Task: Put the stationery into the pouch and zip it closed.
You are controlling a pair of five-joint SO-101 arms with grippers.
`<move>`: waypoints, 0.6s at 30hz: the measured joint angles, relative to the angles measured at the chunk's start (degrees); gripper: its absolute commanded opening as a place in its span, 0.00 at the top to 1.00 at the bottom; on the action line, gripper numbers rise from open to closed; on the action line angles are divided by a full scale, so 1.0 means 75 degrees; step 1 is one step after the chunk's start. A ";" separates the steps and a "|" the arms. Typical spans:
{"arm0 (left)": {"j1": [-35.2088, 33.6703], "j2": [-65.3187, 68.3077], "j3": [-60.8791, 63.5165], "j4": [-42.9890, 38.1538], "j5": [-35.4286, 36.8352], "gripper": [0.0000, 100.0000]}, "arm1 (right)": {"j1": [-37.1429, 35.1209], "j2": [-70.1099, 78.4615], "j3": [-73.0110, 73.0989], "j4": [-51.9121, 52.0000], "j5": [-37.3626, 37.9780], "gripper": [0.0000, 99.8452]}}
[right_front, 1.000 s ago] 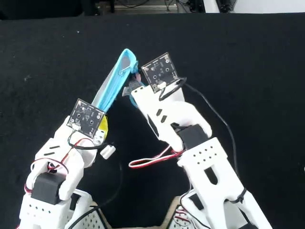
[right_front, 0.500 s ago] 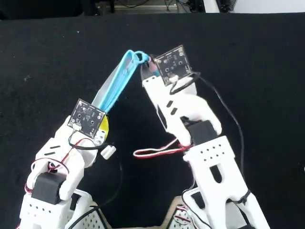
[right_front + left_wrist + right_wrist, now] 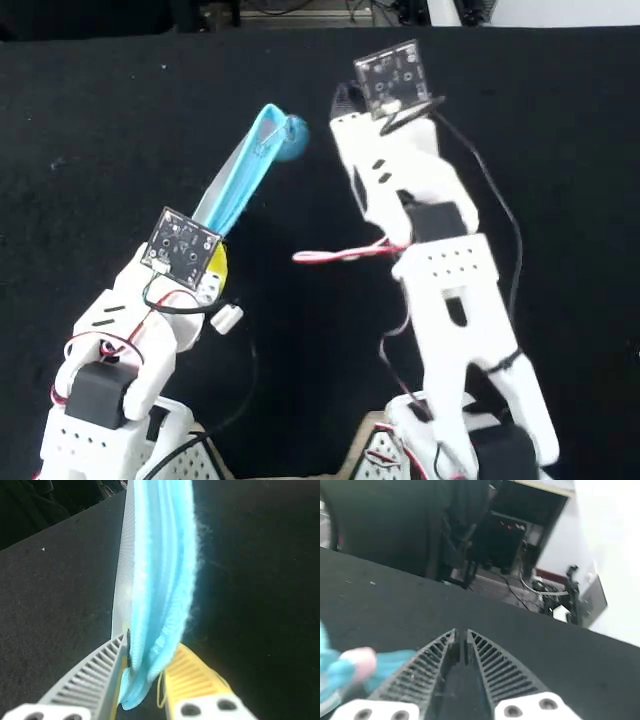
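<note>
Your left gripper (image 3: 150, 645) clamps the near end of the pouch (image 3: 240, 175), whose long axis runs out to its far tip, just beside which your right gripper (image 3: 345, 98) (fingers pressed together, empty) sits nearest for zipping.

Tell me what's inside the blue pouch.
Nothing inside shows. The blue pouch, pinched in the left gripper, is seen edge-on; its fabric covers any contents.

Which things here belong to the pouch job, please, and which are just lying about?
Job: blue pouch, clamped in the left gripper; right gripper, shut on nothing, near the pouch's far end.
Lying about: black table cover; cables and equipment behind the table.
</note>
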 measured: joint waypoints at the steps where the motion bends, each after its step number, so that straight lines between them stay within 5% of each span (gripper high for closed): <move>1: 0.0000 0.0000 0.0000 0.0000 0.0000 0.97 | 0.0012 0.0059 0.0000 0.0000 0.0000 0.98; 9: 0.0000 0.0000 0.0000 0.0000 0.0000 0.97 | -0.0539 -0.0527 -0.0129 0.2637 0.0023 0.76; 12: 0.0000 0.0000 0.0000 0.0000 0.0000 0.97 | -0.1184 -0.0832 -0.0129 0.3634 0.0047 0.76; 18: 0.0000 0.0000 0.0000 0.0035 0.0000 0.97 | -0.1922 -0.1043 0.0246 0.3024 0.0047 0.77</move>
